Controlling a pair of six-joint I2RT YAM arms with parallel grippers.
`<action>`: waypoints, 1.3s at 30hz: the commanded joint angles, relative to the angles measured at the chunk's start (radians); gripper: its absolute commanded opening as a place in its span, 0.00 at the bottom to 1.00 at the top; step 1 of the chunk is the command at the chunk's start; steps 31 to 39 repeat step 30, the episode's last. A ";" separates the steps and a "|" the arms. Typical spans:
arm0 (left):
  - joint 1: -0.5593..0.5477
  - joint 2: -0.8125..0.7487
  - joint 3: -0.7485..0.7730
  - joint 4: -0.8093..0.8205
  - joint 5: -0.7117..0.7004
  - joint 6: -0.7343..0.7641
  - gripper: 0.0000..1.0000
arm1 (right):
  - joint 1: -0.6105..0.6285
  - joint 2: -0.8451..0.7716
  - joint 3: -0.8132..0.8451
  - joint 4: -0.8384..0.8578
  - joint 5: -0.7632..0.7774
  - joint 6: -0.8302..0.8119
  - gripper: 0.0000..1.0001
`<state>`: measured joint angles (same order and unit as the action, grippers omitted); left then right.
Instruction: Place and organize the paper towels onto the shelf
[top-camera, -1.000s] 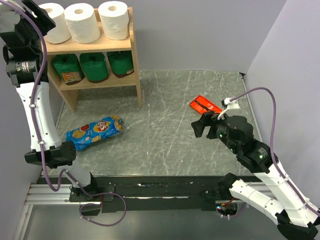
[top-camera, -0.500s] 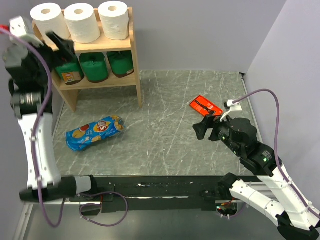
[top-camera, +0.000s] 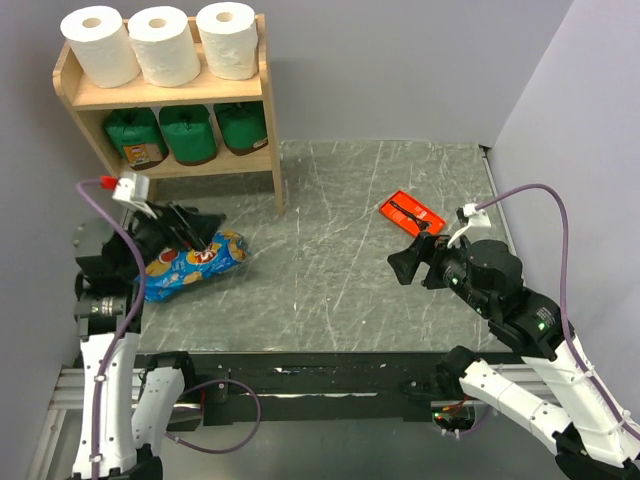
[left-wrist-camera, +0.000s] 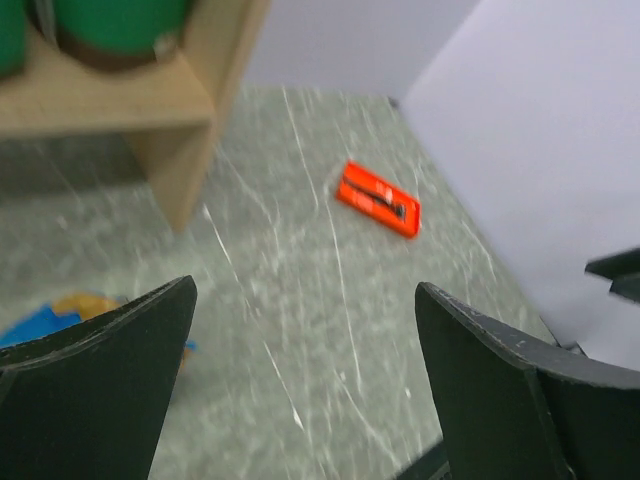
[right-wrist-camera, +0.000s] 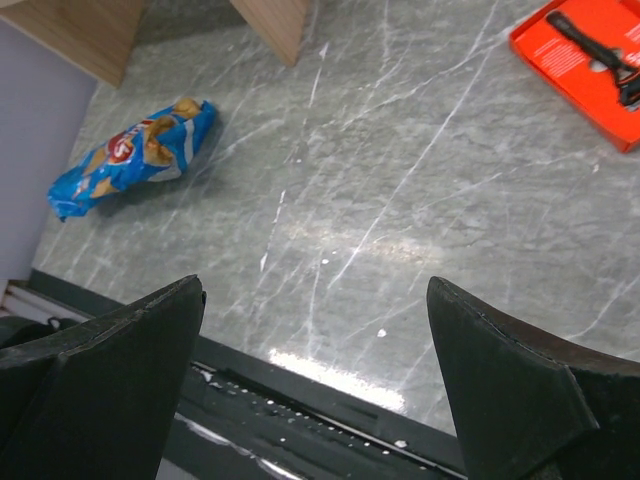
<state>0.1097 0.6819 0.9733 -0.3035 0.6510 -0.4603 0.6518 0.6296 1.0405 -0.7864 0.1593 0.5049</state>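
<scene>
Three white paper towel rolls (top-camera: 163, 45) stand in a row on the top board of the wooden shelf (top-camera: 268, 110). Three green containers (top-camera: 187, 133) stand on the lower tier; one shows in the left wrist view (left-wrist-camera: 115, 25), above the shelf's board (left-wrist-camera: 200, 120). My left gripper (top-camera: 195, 228) is open and empty, high over the table in front of the shelf, above the blue bag. In its wrist view (left-wrist-camera: 305, 380) only bare table lies between the jaws. My right gripper (top-camera: 408, 262) is open and empty at the right, also over bare table (right-wrist-camera: 315, 380).
A blue snack bag (top-camera: 190, 262) lies on the table below the shelf and also shows in the right wrist view (right-wrist-camera: 135, 155). An orange-red tray (top-camera: 411, 212) lies at the right rear, in both wrist views (left-wrist-camera: 378, 198) (right-wrist-camera: 590, 60). Walls close in left, back and right.
My left arm has swung down from beside the shelf's top board to well above the snack bag, gripper still empty. The right arm has drawn back slightly.
</scene>
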 joint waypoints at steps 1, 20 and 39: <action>-0.015 -0.048 -0.097 0.076 0.085 -0.012 0.96 | -0.006 -0.021 0.007 0.006 -0.029 0.055 1.00; -0.140 -0.027 -0.186 0.069 0.095 -0.047 0.96 | -0.004 -0.051 -0.077 0.177 -0.115 0.093 1.00; -0.143 -0.015 -0.168 0.092 0.099 -0.084 0.96 | -0.004 -0.074 -0.083 0.173 -0.099 0.077 0.99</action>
